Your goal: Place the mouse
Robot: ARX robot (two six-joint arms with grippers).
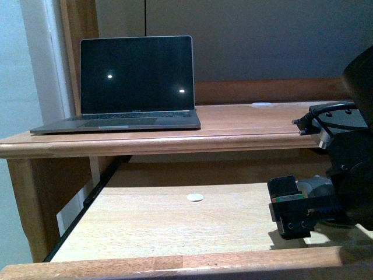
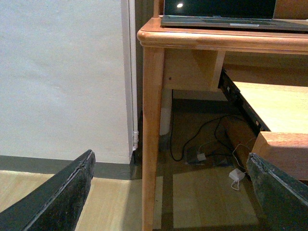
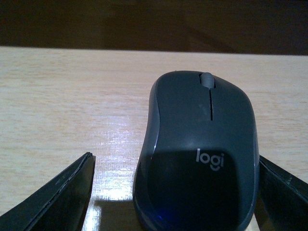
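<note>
Okay, smooth matte dark-grey domed mouse [image 3: 199, 154] sits on the pale, grainy wooden pull-out tray [image 3: 72, 96], between the spread black fingers of the right gripper [image 3: 175, 158]. Left gripper [image 2: 171, 156] is spread wide too, holding nothing.

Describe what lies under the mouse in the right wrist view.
A pale wooden shelf spreads out beneath and around the mouse. The patch directly under its body is covered, so whether it fully rests there cannot be confirmed.
</note>
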